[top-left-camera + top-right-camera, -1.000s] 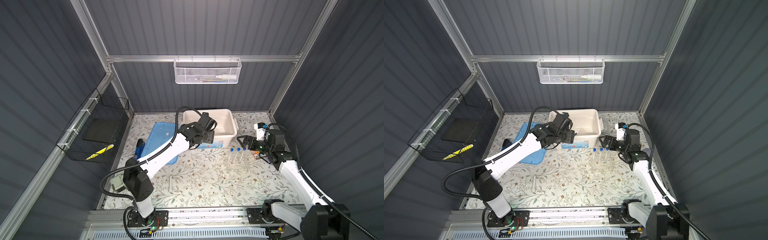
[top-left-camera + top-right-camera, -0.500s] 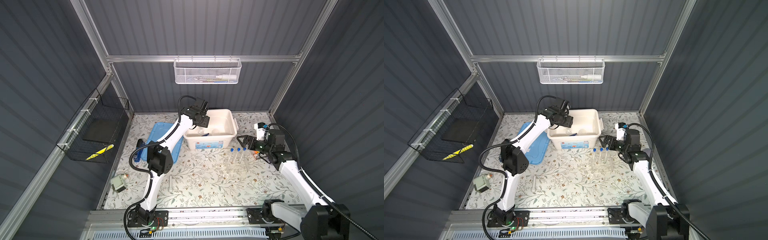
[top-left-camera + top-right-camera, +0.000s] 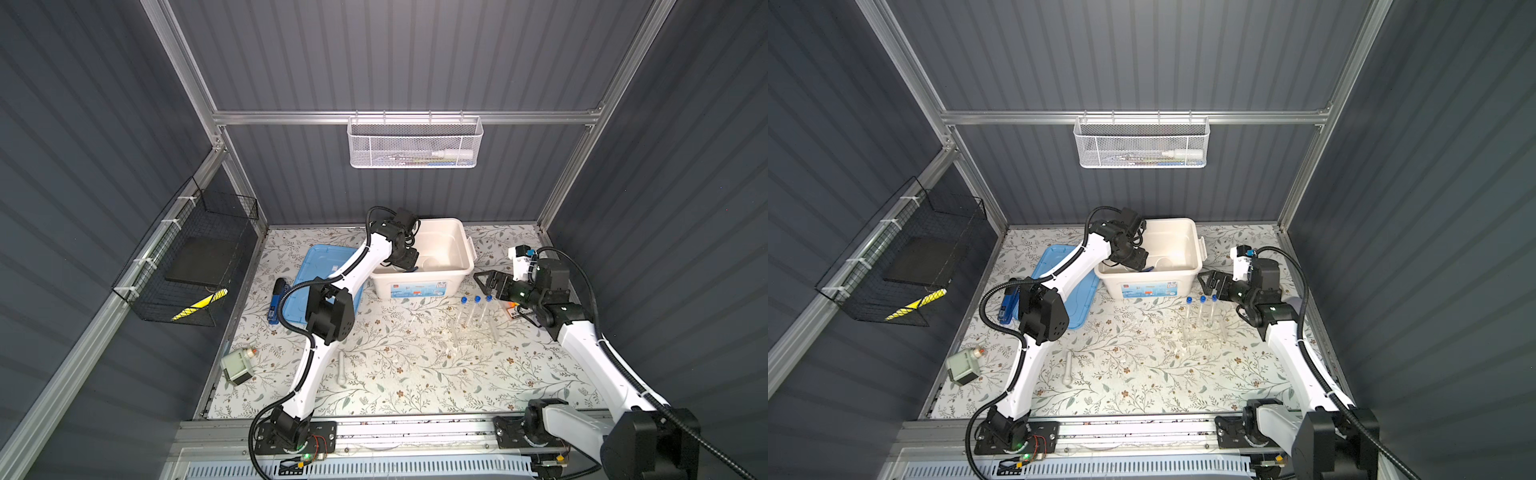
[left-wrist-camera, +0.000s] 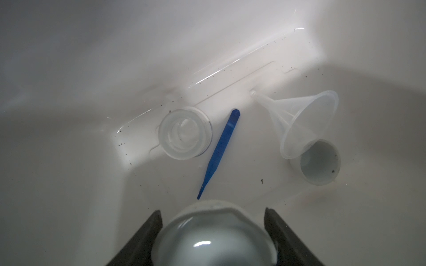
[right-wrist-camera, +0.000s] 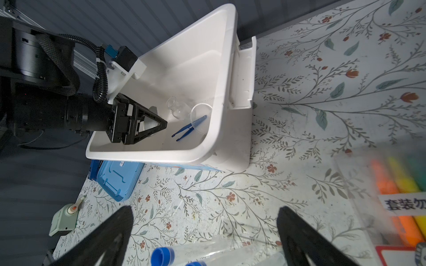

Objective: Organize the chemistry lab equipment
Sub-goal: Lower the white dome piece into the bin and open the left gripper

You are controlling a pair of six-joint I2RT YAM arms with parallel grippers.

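Note:
My left gripper [image 4: 212,211] reaches down inside the white bin [image 3: 465,253], shut on a white bowl [image 4: 214,232] that fills the space between its fingers. On the bin floor beyond it lie the blue tweezers [image 4: 219,154], a small clear glass vessel [image 4: 184,134], a clear funnel [image 4: 306,122] and a second small white bowl [image 4: 320,163]. Three blue-capped test tubes [image 3: 476,309] stand in the clear rack [image 3: 473,332] right of centre. My right gripper [image 3: 482,282] hovers open just above their caps. The white pestle [image 3: 341,369] lies on the table near the left arm.
A blue lid [image 3: 316,270] lies left of the bin, with a dark blue stapler [image 3: 277,301] beside it. A highlighter pack [image 5: 401,184] sits under my right wrist. A grey-green device [image 3: 237,365] rests at the table's left edge. Wire baskets hang on the back and left walls.
The left arm has swung its gripper from the bin's front-left corner over the rim and down into the bin. The right arm has not moved.

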